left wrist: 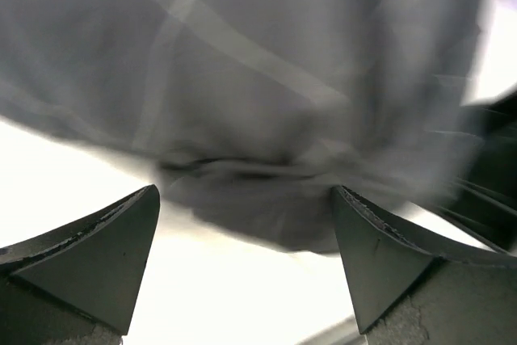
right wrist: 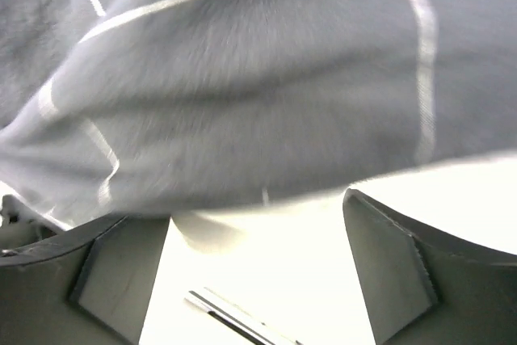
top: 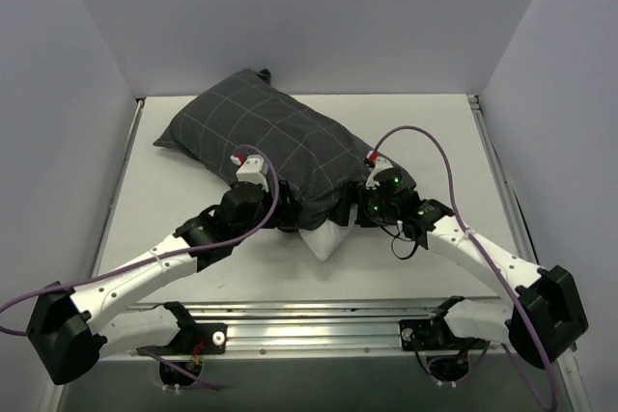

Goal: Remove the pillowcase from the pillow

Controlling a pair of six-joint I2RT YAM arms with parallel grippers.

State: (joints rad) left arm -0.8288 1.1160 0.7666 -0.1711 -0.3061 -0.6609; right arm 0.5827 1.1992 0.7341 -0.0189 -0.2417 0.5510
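Near edge: two arms reach inward from left and right toward the middle of the table [top: 425, 123]. Left claw [left wrist: 245, 191]: released, fingers [left wrist: 105, 256] spread wide with nothing between them; the blurred hem of the pillowcase [left wrist: 266, 78] lies just beyond the tips. Right claw [right wrist: 257, 208]: likewise released, fingers [right wrist: 388, 264] apart, checked cloth above and beyond them. Between the two claws, a white corner of the pillow [top: 326, 238] pokes out toward the near side. Farther back, the dark pillowcase covers the rest of the pillow, lying slantwise toward the far left.
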